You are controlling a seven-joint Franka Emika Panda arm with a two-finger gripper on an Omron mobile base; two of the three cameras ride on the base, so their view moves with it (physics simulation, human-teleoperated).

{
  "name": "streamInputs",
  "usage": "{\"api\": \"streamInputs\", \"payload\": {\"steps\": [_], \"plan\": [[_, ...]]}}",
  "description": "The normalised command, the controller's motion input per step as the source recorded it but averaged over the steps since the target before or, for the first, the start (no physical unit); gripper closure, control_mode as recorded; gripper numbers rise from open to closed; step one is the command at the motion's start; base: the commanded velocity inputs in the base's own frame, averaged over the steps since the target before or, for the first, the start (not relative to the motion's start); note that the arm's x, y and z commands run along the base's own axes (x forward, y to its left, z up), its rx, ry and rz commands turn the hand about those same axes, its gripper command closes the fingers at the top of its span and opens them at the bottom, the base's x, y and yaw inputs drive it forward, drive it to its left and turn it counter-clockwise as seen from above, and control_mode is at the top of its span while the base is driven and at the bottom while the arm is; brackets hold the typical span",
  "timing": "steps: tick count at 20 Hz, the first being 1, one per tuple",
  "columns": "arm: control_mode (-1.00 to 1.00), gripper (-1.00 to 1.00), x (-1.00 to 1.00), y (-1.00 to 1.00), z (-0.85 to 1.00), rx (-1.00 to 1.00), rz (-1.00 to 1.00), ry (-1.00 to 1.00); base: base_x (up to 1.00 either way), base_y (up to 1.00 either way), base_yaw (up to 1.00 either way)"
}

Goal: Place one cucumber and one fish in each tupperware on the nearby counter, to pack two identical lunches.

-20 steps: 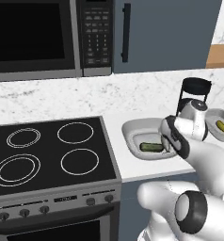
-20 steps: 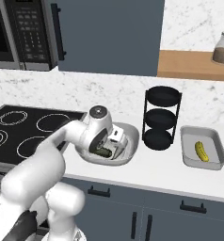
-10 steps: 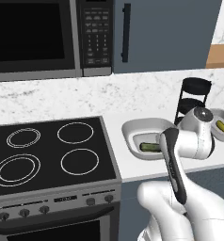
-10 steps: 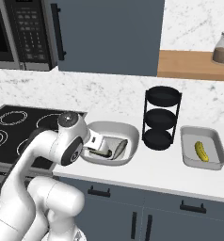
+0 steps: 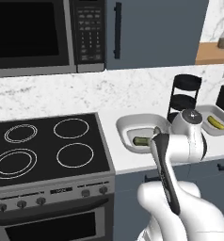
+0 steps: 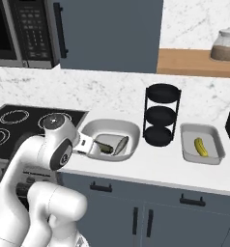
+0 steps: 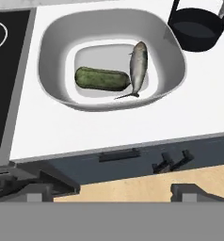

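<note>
The white tub (image 7: 52, 56) on the tabletop (image 6: 150, 166) already holds a dark cucumber (image 7: 102, 79) and a fish (image 7: 137, 66), the grey tray (image 6: 187, 152) seemingly only a yellow-green cucumber (image 6: 200, 146), so one fish remains for the wide-open, empty gripper (image 7: 111, 193).

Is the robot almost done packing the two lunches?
Almost. The white tub already holds a dark green cucumber and a fish. The claw is open and carries nothing. The grey tray has just the yellow-green cucumber, so it needs a fish.
</note>
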Motion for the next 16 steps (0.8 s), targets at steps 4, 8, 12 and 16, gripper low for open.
{"api": "streamInputs", "payload": {"steps": [4,8,12,16], "plan": [[1.0,-1.0,0.0,0.0,0.0,0.0,0.0,0.0,-1.0,-0.73,-0.24],[1.0,-1.0,0.0,0.0,0.0,0.0,0.0,0.0,-0.91,-0.95,-0.31],[1.0,-1.0,0.0,0.0,0.0,0.0,0.0,0.0,-0.43,-1.0,-0.29],[1.0,-1.0,0.0,0.0,0.0,0.0,0.0,0.0,-0.05,-1.0,-0.2]]}}
